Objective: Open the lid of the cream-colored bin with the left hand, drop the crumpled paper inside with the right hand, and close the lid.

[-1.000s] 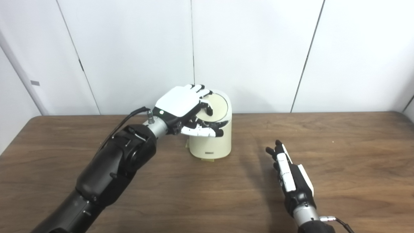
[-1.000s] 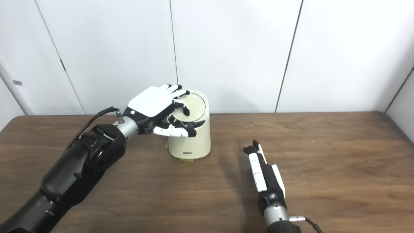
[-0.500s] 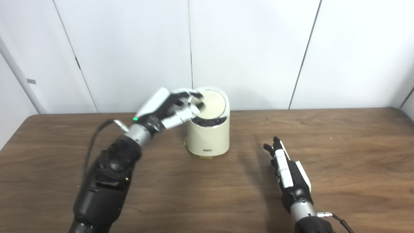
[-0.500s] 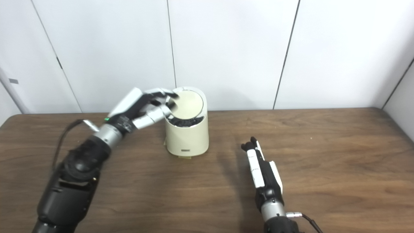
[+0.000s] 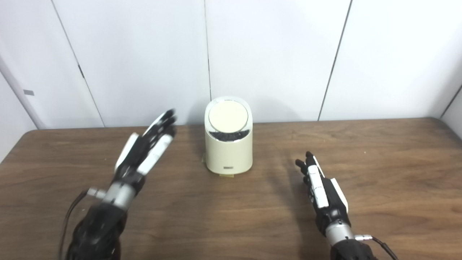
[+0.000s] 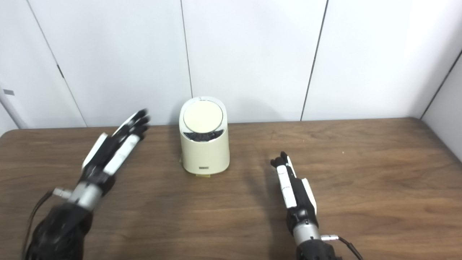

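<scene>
Cream-colored bin [image 5: 228, 144] stands on your wooden table [image 5: 379, 173], lid [image 5: 228, 116] down; your left hand [image 5: 146, 151] hovers empty, fingers spread; your right hand [image 5: 323, 191] hovers edge-on, fingers extended, holding nothing.

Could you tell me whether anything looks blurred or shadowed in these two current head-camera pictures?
In the left eye view, the black-and-white left hand is smeared by motion blur, while the cream-colored bin stays sharp. In the right eye view, the right hand is crisp and throws a soft dark shadow leftward onto the brown wooden table.
</scene>
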Tool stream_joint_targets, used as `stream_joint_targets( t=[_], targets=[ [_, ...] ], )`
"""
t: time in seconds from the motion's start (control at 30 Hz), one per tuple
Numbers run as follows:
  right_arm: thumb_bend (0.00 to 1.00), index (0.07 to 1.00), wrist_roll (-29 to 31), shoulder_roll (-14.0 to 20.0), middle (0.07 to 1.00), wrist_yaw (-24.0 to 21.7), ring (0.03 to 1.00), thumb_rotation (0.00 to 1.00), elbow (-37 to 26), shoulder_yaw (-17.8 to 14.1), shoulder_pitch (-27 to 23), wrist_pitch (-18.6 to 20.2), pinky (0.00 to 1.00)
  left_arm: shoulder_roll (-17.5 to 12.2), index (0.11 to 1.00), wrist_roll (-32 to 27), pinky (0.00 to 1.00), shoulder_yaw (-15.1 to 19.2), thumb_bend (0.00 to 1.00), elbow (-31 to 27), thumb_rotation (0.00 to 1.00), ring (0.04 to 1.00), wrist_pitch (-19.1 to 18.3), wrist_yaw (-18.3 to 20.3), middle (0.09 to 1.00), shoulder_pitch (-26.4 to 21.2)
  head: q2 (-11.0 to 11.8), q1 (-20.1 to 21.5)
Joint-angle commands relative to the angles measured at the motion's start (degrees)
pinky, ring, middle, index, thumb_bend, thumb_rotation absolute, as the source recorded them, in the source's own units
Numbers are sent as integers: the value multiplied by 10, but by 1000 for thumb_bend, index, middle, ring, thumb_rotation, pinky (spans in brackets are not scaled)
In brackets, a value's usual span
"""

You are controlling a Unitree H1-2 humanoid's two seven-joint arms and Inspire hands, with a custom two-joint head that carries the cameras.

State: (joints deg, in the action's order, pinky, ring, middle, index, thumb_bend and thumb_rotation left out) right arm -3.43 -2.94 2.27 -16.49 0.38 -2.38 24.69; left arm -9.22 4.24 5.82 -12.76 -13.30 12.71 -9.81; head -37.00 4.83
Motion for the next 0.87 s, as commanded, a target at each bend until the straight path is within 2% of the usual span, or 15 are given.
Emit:
stream_joint_targets(
  t=[0.0,0.1,0.23,0.33,0.57,0.67,0.77,0.83],
  targets=[
    [599,1000,14,4,926,-7,972,1000,-7,-5,-19,-25,1000,14,1000,-3,976,-4,626,-24,861,965,32,-23,968,9,0,-1],
    [612,1000,35,13,936,-23,983,1000,-1,-10,-15,-41,1000,25,1000,-14,990,-11,569,-18,863,977,51,-33,986,47,-1,-3],
    [646,1000,59,23,956,-35,990,1000,3,-18,-9,-58,1000,64,1000,-63,989,2,547,-21,811,991,29,-52,1000,85,-2,-2],
    [649,1000,68,26,955,-35,992,1000,4,-23,-8,-64,1000,75,1000,-82,999,7,533,-14,855,1000,31,-58,1000,99,-4,-1],
    [679,1000,66,26,954,-24,978,1000,-10,-32,4,-62,1000,71,1000,-77,992,3,518,4,906,1000,46,-70,1000,127,-7,5],
    [666,999,39,32,950,-15,977,1000,-17,-25,13,-71,1000,72,1000,-81,1000,1,525,10,894,1000,53,-71,1000,134,-11,8],
    [625,1000,15,40,956,-13,986,1000,-19,-17,23,-93,1000,64,1000,-62,999,-8,527,26,903,1000,82,-71,1000,140,-11,8],
    [606,1000,6,44,960,-10,991,1000,-18,-16,28,-104,1000,62,1000,-58,992,-9,544,47,875,997,108,-72,999,141,-15,6]
  ],
)
